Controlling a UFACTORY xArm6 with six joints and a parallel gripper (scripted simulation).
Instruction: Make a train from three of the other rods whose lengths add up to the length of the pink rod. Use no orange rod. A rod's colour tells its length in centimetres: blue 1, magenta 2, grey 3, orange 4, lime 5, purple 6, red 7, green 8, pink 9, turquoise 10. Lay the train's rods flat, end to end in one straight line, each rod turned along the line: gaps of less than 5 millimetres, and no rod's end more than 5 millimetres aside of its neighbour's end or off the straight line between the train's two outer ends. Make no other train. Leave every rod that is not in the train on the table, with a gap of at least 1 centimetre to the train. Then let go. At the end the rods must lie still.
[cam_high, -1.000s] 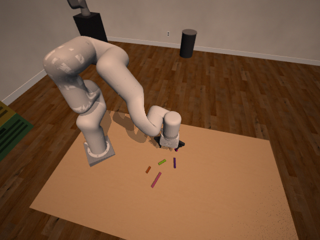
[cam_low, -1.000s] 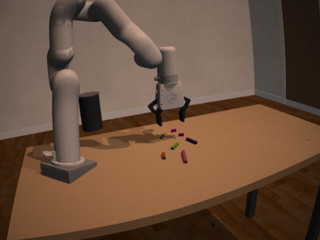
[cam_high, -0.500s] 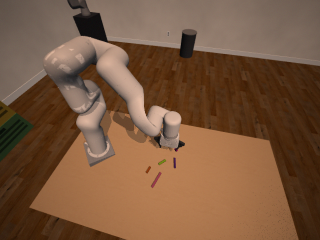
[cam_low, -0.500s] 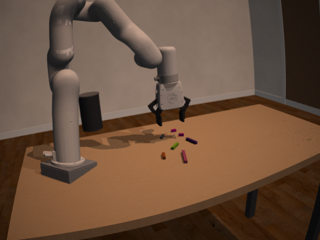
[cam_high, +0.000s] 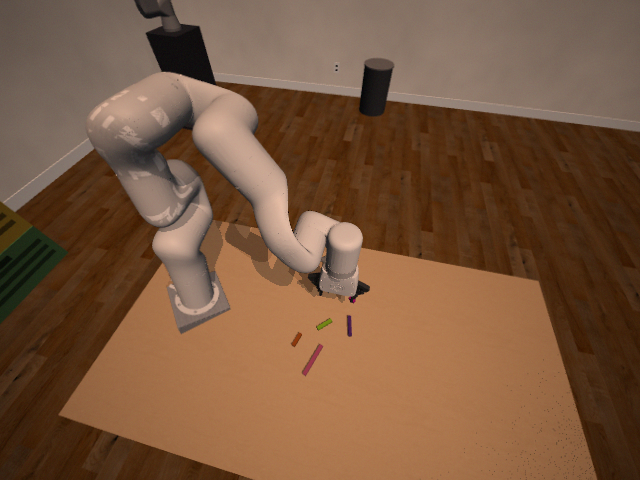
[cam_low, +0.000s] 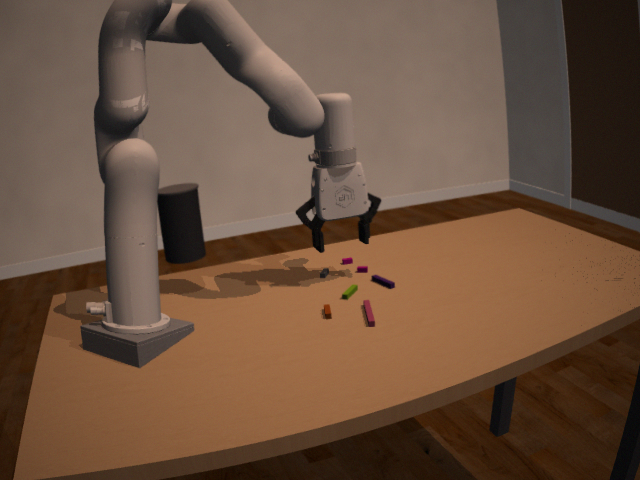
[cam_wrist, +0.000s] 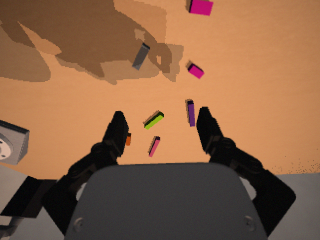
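Observation:
The pink rod (cam_high: 312, 360) (cam_low: 368, 313) (cam_wrist: 154, 146) lies flat. The lime rod (cam_high: 324, 324) (cam_low: 349, 291) (cam_wrist: 154, 120) and the purple rod (cam_high: 349, 326) (cam_low: 383, 281) (cam_wrist: 191, 114) lie apart from it. A grey rod (cam_low: 324, 273) (cam_wrist: 141, 56) lies in the arm's shadow. One magenta rod (cam_low: 362, 269) (cam_wrist: 196, 71) lies near the purple rod; another magenta rod (cam_low: 347, 260) (cam_wrist: 201, 7) lies farther back. The orange rod (cam_high: 296, 339) (cam_low: 327, 311) (cam_wrist: 128, 139) lies left of the pink rod. My gripper (cam_low: 342, 245) (cam_wrist: 161, 117) is open and empty, above the table, over the back rods. In the top view it hides the grey rod.
The rods lie scattered singly on the wooden table (cam_high: 439, 361) (cam_low: 217, 387). The arm's base (cam_high: 199, 310) (cam_low: 139, 343) stands on the table's left part. The arm's shadow falls across the back left. A dark bin (cam_high: 375, 87) (cam_low: 180, 224) stands on the floor beyond the table.

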